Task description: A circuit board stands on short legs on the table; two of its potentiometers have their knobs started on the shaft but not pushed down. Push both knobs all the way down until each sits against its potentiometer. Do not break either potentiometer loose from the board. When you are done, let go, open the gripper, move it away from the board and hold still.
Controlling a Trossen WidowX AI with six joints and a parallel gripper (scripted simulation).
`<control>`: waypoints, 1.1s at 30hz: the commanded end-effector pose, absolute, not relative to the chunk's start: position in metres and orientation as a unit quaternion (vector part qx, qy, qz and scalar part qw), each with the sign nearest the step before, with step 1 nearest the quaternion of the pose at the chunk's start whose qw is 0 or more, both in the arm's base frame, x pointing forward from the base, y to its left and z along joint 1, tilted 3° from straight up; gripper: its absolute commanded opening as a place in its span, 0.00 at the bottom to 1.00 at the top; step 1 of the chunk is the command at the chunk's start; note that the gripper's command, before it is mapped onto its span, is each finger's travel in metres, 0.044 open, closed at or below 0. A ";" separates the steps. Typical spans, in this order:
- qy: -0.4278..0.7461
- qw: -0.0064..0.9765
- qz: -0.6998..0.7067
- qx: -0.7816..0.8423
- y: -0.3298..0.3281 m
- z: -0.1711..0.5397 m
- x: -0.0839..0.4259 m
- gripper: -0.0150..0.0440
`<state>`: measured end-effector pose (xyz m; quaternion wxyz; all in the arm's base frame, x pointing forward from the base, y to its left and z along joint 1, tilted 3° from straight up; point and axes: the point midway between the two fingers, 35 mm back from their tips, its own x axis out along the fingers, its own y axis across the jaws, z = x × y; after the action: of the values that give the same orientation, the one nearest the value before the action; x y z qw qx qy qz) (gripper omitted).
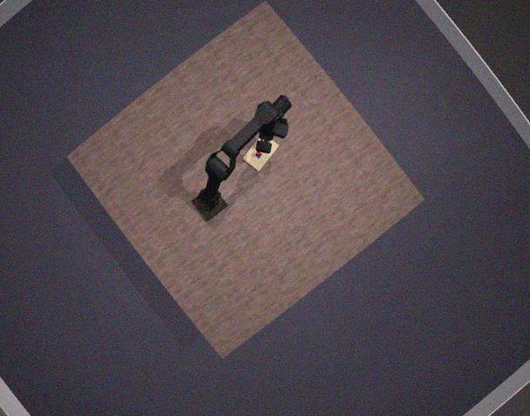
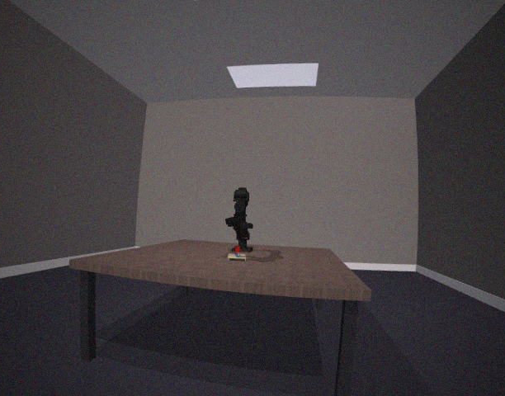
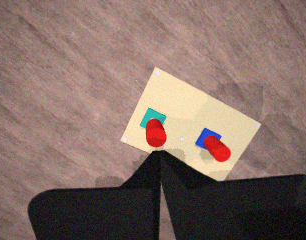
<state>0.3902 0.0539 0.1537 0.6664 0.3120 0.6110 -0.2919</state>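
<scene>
The pale yellow circuit board (image 1: 257, 164) (image 2: 234, 256) (image 3: 188, 105) stands on the table. In the wrist view a red knob (image 3: 156, 134) stands over the teal potentiometer (image 3: 151, 116), and another red knob (image 3: 218, 149) over the blue potentiometer (image 3: 206, 136). The red knob (image 1: 258, 153) on the blue one shows in the top view. Both knobs look tall; how far down they sit cannot be told. My gripper (image 3: 158, 156) is shut and empty. Its tips point down above the board, close beside the teal potentiometer's knob in the wrist view; contact is not visible.
The black arm (image 1: 245, 136) (image 2: 241, 213) reaches from its base (image 1: 209, 204) over to the board. The wooden table (image 1: 274, 250) (image 2: 193, 266) extends around both. Shadows of the arm fall on the table and partly on the board.
</scene>
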 end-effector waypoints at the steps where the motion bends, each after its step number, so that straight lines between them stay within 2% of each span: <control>1: 0.590 0.648 -0.330 0.350 0.053 0.154 0.390 0.25; 16: 0.486 0.536 -0.471 0.505 0.053 0.152 0.391 0.25; 33: 0.328 0.366 -0.592 0.639 0.053 0.150 0.391 0.25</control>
<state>0.3903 0.0538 0.1499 0.3906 0.6232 0.3552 -0.5769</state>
